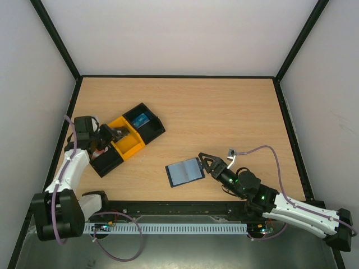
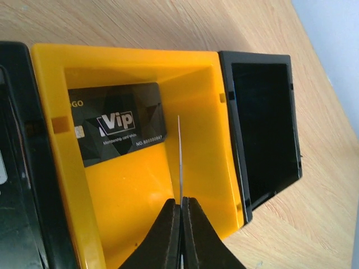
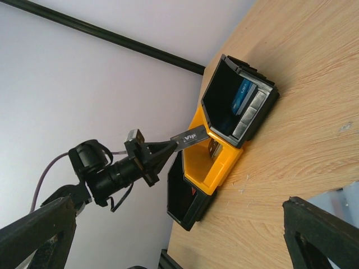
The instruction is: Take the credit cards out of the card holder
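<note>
Pinching a dark card (image 2: 179,157) by one short end, the left gripper (image 2: 181,204) has its fingers pressed together with nothing but that thin sheet between them. The wrist view shows the card edge-on, as a fine bright line running straight out from the fingertips. Its long axis points away from the hand and along the length of the yellow tray (image 2: 56,168) beneath it. It hangs over the bare right half of that tray, beside another dark card (image 2: 120,129) that already lies flat against the far end. Just past the tray's right wall sits a black tray (image 2: 263,129) with a red-and-white card in it. The coming move seems to turn on that: the card is directly above yellow, so letting go here should drop it next to the other dark one, while a short sideways shift would be needed for the black tray. Which is meant I cannot tell. On the yellow tray's other side, a blue card (image 1: 140,119) rests in the far black tray (image 1: 154,128). Well apart, near the middle of the table (image 1: 224,112), the card holder (image 1: 184,172) lies open and flat. The right gripper (image 1: 205,163) is spread wide at its right edge, gripping nothing. The left arm is much the nearer to the trays.
</note>
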You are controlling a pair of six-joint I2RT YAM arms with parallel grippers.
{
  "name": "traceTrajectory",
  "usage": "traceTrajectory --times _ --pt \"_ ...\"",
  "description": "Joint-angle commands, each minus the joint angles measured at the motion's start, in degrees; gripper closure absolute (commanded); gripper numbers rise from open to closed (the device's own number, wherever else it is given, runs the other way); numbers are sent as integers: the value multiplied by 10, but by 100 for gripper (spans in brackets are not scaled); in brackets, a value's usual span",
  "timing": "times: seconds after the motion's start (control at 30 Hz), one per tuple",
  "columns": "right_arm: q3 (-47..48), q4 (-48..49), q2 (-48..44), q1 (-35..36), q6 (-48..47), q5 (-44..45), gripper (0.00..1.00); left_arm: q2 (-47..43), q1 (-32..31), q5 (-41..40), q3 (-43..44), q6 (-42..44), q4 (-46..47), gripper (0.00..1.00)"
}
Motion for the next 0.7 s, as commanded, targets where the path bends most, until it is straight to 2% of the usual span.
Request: traceTrajectory --times 0.0,0.67 --pt "-2 -9 -4 1 3 16 2 30 5 -14 22 -3 28 97" --pt "-1 -4 6 1 12 20 2 94 5 -54 25 4 77 97"
